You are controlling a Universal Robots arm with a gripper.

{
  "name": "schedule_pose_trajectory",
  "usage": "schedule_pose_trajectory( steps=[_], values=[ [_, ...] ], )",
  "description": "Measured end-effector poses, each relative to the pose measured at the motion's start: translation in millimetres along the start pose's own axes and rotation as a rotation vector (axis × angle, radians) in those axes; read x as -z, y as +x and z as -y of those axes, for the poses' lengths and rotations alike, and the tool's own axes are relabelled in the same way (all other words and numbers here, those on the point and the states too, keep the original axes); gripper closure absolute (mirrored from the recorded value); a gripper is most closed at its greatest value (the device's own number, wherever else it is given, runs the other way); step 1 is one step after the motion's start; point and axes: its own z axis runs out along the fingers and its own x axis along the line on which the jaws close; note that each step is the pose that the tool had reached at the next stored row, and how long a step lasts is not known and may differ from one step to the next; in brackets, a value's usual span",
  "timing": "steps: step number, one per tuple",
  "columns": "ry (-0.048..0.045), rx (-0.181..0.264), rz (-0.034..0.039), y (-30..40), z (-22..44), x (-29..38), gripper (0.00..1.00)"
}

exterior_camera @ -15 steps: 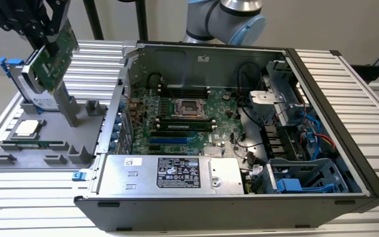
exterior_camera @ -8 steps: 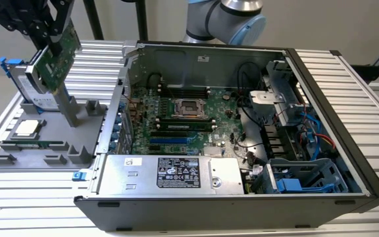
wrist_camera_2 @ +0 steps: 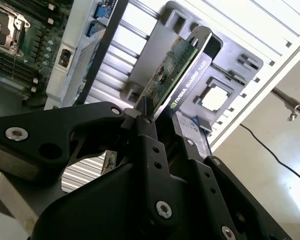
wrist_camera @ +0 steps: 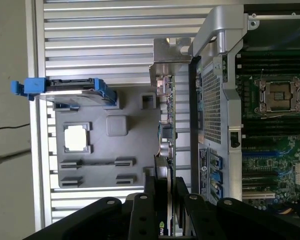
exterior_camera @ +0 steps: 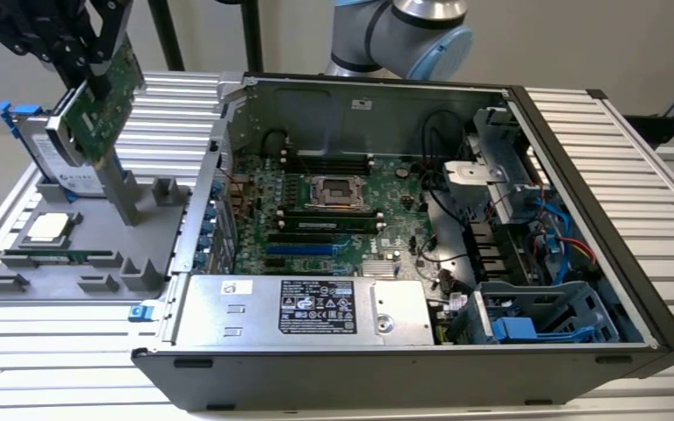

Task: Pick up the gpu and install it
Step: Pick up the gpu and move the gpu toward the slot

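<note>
Ribbed metal bench carried an open computer case, and at its ten o'clock the end effector gripped the gpu on edge above the grey tray, where a firm, untilted hold seemed wise.

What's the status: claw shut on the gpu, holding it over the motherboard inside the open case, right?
No. The claw is shut on the gpu, but holds it over the gray parts tray outside the open case, not over the motherboard. The exterior view shows it.
</note>
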Motion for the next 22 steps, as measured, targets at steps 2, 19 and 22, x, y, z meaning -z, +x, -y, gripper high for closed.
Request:
schedule_pose_trajectory(
  steps=[2, 19, 22],
  values=[
    [0.0001, 0.000, -0.0001, -0.9, -0.1, 0.0, 1.00],
    [0.0000, 0.000, 0.0000, -10.5, -0.5, -0.2, 1.00],
    [0.0000, 0.000, 0.0000, -12.4, -0.6, -0.3, 1.00]
  ],
)
